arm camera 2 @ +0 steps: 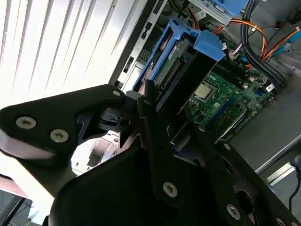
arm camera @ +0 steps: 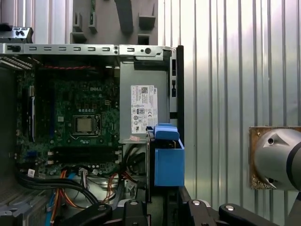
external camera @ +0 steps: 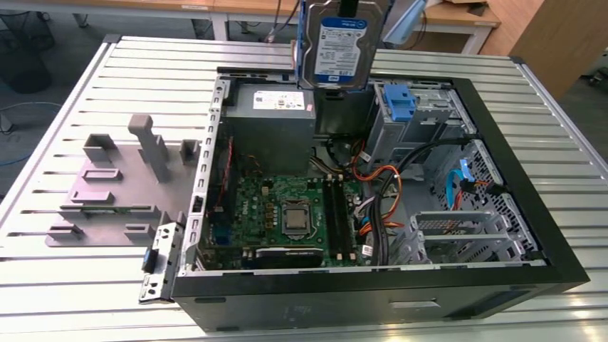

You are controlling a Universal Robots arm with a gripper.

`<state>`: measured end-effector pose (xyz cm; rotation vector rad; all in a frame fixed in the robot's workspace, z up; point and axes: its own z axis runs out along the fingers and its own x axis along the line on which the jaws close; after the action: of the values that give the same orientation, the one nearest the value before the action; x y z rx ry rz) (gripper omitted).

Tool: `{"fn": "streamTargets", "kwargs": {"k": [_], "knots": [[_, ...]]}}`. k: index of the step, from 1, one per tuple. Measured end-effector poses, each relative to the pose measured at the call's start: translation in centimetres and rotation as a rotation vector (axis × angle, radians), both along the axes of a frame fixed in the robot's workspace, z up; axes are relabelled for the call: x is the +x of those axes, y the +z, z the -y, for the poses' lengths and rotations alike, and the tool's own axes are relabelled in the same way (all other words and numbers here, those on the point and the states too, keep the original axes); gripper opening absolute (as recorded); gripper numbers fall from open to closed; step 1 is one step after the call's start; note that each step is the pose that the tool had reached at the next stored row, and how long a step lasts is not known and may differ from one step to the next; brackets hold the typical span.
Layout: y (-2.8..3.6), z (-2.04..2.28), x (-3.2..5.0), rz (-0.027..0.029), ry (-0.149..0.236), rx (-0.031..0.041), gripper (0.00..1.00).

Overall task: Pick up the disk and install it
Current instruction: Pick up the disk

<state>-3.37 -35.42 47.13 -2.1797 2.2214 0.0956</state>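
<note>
Above the open computer case (external camera: pixel 380 299) I hold the disk (external camera: pixel 338 44) upright, my gripper (arm camera 2: pixel 160 110) clamped on its blue-railed body; it hangs over the power supply (external camera: pixel 270 107), near the blue bracket (external camera: pixel 402 105); high enough, I judge, to clear the case walls.

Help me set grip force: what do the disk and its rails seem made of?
Disk: looks like bare silver metal, with a dull sheen at its edges, under a white-and-blue printed label, likely paper. Rails: probably moulded plastic, uniform matte blue with rounded corners.
</note>
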Motion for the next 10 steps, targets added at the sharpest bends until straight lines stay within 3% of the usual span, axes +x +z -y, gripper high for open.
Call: {"fn": "streamTargets", "kwargs": {"k": [10], "knots": [[-0.10, 2.35, 0.66, 0.0000, 0.000, 0.0000, 0.35]]}}
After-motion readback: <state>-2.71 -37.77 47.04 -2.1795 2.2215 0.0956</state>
